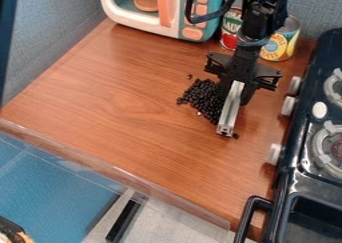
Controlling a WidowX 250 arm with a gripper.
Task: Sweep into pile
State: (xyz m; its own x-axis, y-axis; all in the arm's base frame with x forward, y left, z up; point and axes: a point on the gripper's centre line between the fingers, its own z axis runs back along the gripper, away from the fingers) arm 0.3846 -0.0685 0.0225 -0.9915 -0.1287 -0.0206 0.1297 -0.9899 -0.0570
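Camera view | arm (257, 24) hangs from top edge | fingers (248, 93) grasping silver bar (230, 109) beside black beans (202, 96)

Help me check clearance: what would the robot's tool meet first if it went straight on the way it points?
Pointing down, the tool would likely press its metal bar onto the wooden counter first, perhaps catching black beans beside it; any gap is unclear.

The black arm (259, 18) comes in from the top edge, right of centre, a dark cable (192, 7) looping out on its left; the gripper (236, 93) hangs below, tipped slightly, its broad mount flaring both ways; the jaws are closed in a grip.
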